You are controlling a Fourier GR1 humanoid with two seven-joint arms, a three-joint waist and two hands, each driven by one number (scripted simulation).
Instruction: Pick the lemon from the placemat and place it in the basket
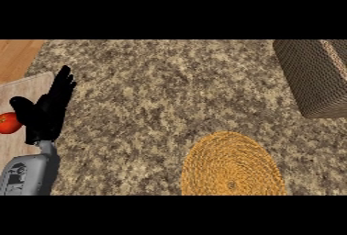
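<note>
A round woven yellow placemat (232,165) lies at the lower right of the granite counter (169,92), and nothing rests on it. No lemon shows anywhere. The dark woven basket (315,78) stands at the upper right, cut off by the view's edge. My left hand (46,114) stays open at the far left with its fingers pointing up and holds nothing. Just left of its thumb sits a small red-orange round fruit (8,123), partly cut off by the view's edge. My right hand is out of view.
A pale beige mat or board (24,89) lies under the left hand at the left edge. A strip of wooden surface (17,53) shows at the top left, beyond the counter's edge.
</note>
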